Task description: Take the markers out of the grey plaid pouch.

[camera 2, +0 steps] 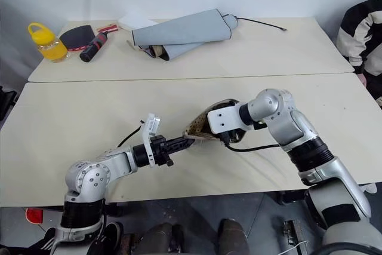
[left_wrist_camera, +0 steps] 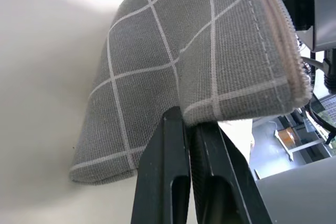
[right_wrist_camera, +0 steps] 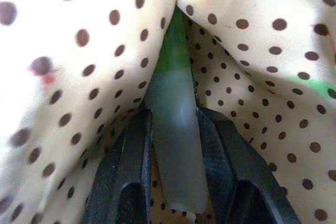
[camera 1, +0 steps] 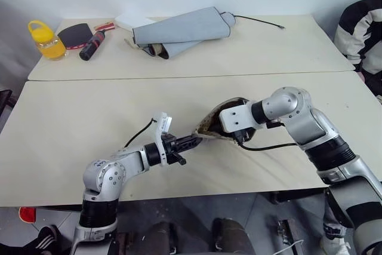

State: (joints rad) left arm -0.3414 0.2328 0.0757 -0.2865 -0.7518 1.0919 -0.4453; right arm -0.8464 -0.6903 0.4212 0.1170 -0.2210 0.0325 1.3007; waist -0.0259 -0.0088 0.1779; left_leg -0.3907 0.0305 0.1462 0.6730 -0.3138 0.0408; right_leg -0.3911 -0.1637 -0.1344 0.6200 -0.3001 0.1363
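Right wrist view shows you one green marker [right_wrist_camera: 173,103] pinched in the right gripper [right_wrist_camera: 173,166] inside the one grey plaid fabric pouch [left_wrist_camera: 173,61], whose edge the left gripper [left_wrist_camera: 186,124] clamps.

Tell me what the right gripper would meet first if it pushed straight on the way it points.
Probably the green marker between its fingers, then the dotted lining of the grey plaid pouch; how deep the pouch goes is unclear.
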